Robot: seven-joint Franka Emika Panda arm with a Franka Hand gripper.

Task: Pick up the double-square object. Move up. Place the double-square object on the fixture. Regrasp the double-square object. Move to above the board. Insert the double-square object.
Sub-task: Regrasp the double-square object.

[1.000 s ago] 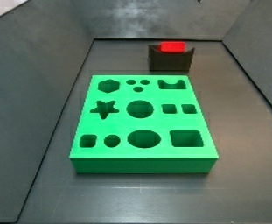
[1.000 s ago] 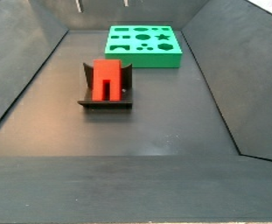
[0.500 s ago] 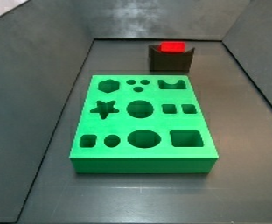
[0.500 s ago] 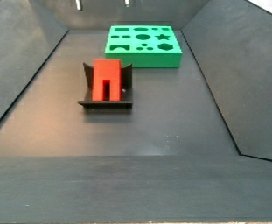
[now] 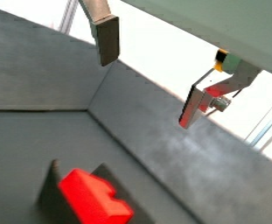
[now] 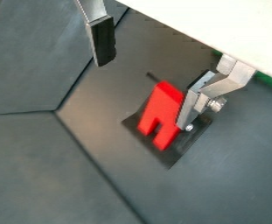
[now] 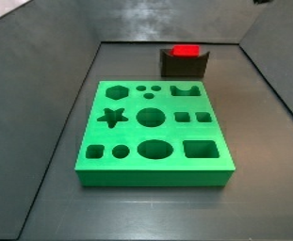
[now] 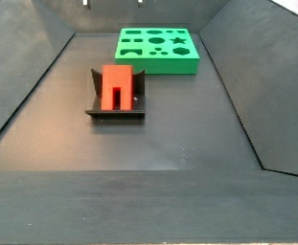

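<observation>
The red double-square object (image 8: 117,86) rests on the dark fixture (image 8: 117,115), its two prongs pointing toward the camera in a side view. Both side views show it there, the red double-square object (image 7: 184,51) sitting on top of the fixture (image 7: 184,67). The green board (image 7: 130,134) lies flat on the floor, apart from the fixture. My gripper (image 6: 148,74) hangs high above the double-square object (image 6: 162,109), open, with nothing between its fingers (image 6: 103,42). In a wrist view the gripper (image 5: 149,74) stands well clear of the double-square object (image 5: 94,197).
Sloping dark grey walls (image 8: 30,77) enclose the floor on all sides. The board (image 8: 158,64) sits at the far end in a side view, behind the fixture.
The double-square object, fixture and board have not moved. The finger tips at the top edge of a side view sit about as high as before.
</observation>
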